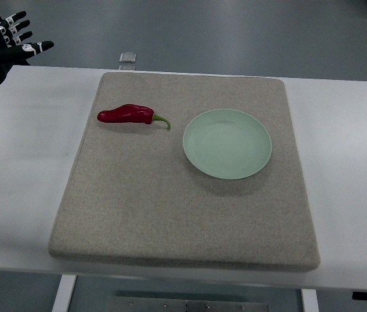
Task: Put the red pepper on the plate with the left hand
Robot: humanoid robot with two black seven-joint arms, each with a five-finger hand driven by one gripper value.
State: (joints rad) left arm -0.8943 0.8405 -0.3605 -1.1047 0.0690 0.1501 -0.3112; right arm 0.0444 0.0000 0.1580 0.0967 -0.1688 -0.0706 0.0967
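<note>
At upper left, the left hand (11,40) is hovering with fingers spread, holding nothing. Left of centre, the red pepper (127,114) is lying on the mat (170,214) beside the plate (227,143).

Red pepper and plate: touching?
Apart. The top view shows bare mat between the red pepper's green stem tip and the rim of the plate; the pepper lies to the plate's left.

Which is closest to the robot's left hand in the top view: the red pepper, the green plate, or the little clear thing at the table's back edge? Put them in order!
From the left hand, top left corner:
1. Small clear object, at the table's back edge.
2. Red pepper, on the mat's left part.
3. Green plate, right of the pepper, plainly farthest.
</note>
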